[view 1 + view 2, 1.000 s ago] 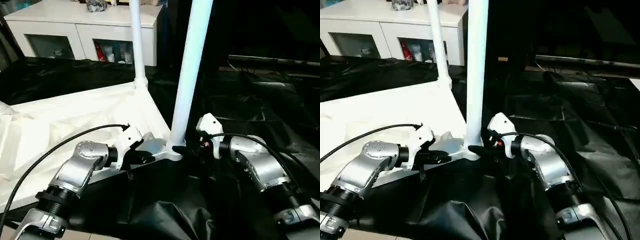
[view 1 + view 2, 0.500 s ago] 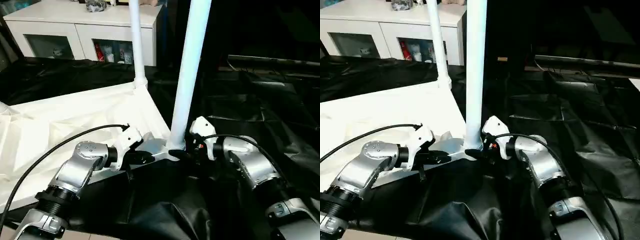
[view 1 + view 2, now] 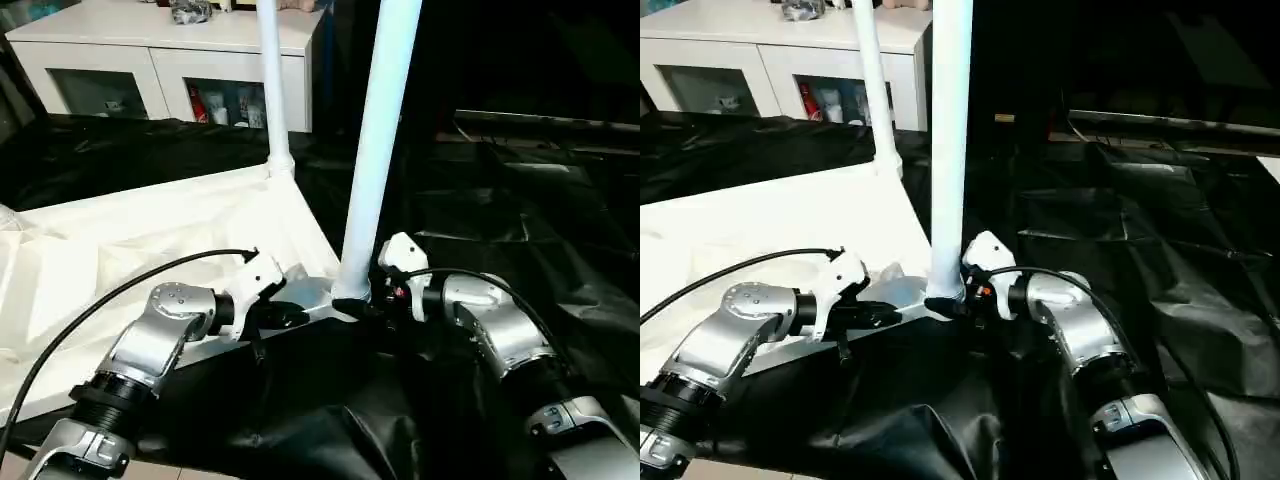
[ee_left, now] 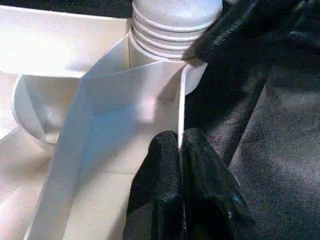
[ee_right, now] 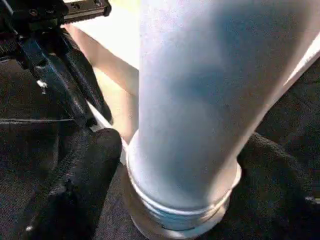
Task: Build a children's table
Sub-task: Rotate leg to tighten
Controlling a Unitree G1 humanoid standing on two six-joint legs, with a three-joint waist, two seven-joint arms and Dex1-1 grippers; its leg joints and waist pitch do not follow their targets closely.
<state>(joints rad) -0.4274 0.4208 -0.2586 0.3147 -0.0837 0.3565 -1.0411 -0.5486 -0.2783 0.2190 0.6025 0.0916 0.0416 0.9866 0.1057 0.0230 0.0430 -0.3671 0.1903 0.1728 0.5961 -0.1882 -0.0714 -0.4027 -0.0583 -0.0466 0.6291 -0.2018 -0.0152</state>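
Left gripper (image 4: 180,150) is clamped on the rim of the inverted children's table (image 3: 150,250) lying on black sheeting (image 3: 520,200), while right gripper (image 5: 180,165) straddles the near leg (image 3: 375,150) base, jaws spread.

The little table (image 3: 180,235) is plain white all over, and its two upright legs, the near one (image 3: 378,140) and the far one (image 3: 271,80), pick up a faint bluish tint. It sits on a wrinkly black sheet (image 3: 500,210), with a white cabinet (image 3: 160,50) behind showing some red stuff through its glass doors. Both arms are silver with white wrist bits, black cables and black fingers (image 4: 170,185).
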